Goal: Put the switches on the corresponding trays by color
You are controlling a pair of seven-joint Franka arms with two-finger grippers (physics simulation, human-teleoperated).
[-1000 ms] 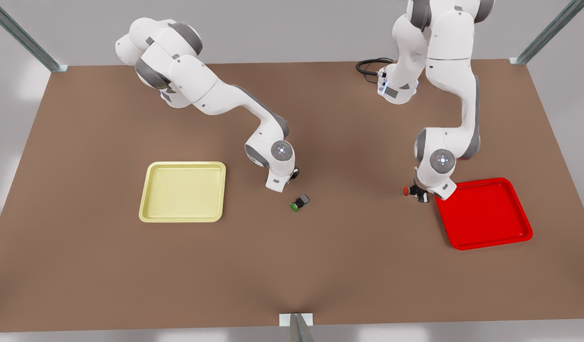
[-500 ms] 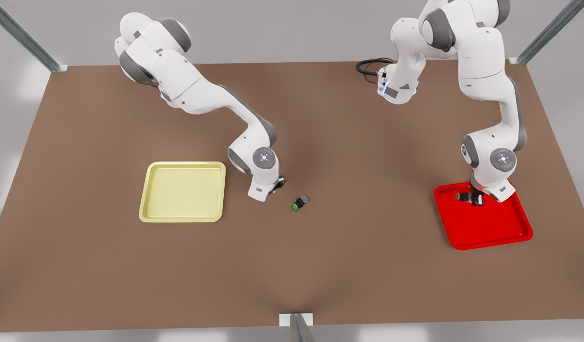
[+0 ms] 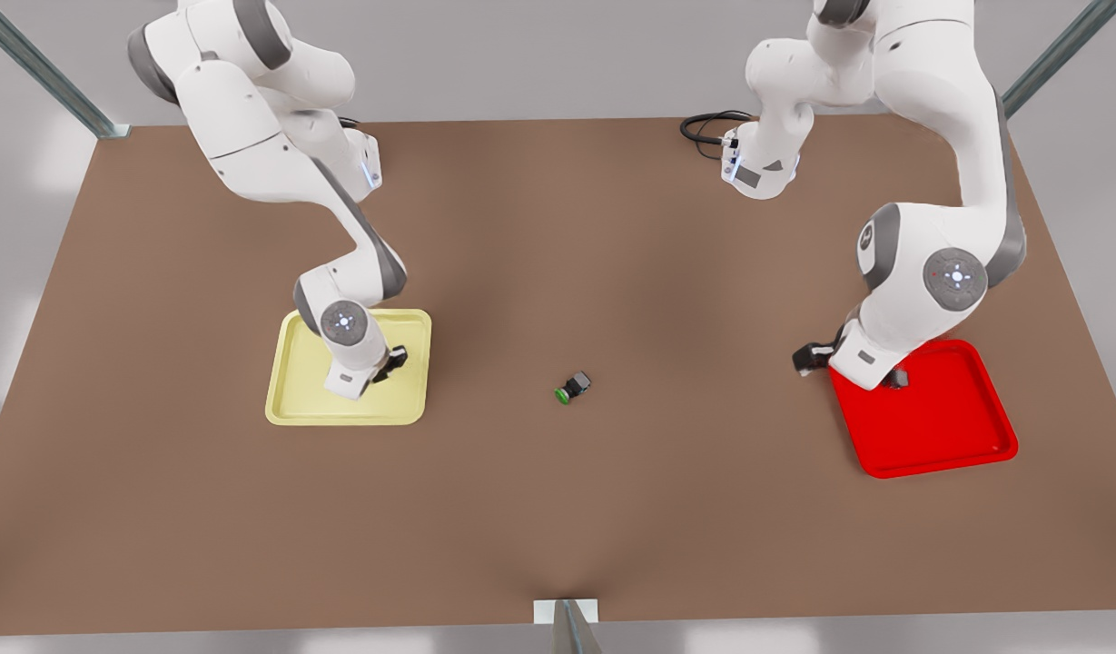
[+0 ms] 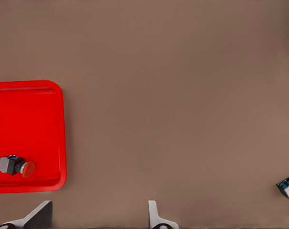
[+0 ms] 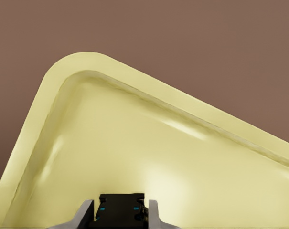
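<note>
Gripping a dark switch body between its fingers, your right hand (image 5: 116,212) hangs over the pale yellow tray (image 3: 303,404), inside the rim; the cap is hidden, so it is probably the yellow switch (image 5: 121,208). Across the brown surface (image 3: 558,509), well apart from that tray, your left hand (image 4: 99,220) sits with fingers spread and nothing between them, just outside the red tray (image 4: 25,109). You can see the red switch (image 4: 16,166) lying on its side inside the red tray, near a corner. A green-capped switch (image 3: 572,387) lies between the two trays.
</note>
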